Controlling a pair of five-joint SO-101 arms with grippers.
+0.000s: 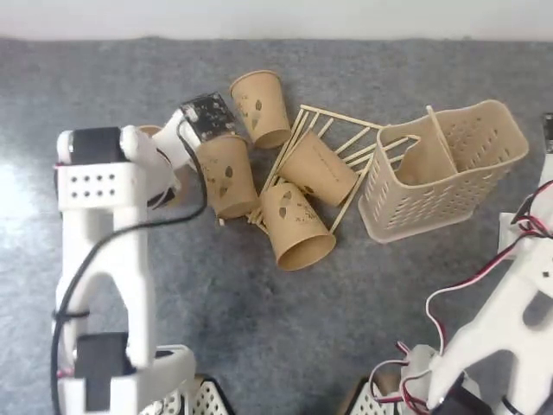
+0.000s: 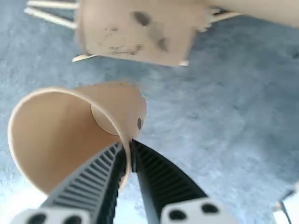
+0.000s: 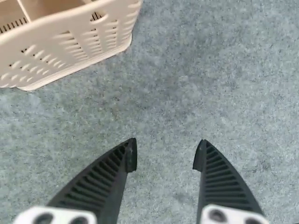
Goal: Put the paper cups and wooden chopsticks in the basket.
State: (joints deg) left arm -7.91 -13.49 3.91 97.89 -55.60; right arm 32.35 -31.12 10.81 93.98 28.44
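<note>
Several brown paper cups lie on their sides mid-table: one [image 1: 259, 108] at the back, one [image 1: 226, 173] beside the left arm, two more [image 1: 318, 169] [image 1: 296, 225] on a scatter of wooden chopsticks [image 1: 347, 143]. My left gripper [image 2: 129, 148] is shut on the rim wall of another cup [image 2: 60, 135], one finger inside it; in the high view the arm mostly hides this cup [image 1: 151, 130]. A lying cup [image 2: 135, 32] and chopsticks [image 2: 46, 14] are beyond it. The beige basket [image 1: 484, 143] stands at the right. My right gripper [image 3: 164, 156] hangs open over bare carpet near the basket [image 3: 70, 46].
Grey carpet covers the table. The left arm's white body [image 1: 104, 259] takes up the left front, and the right arm [image 1: 510, 311] with its cables fills the right front corner. Open carpet lies in front of the cups.
</note>
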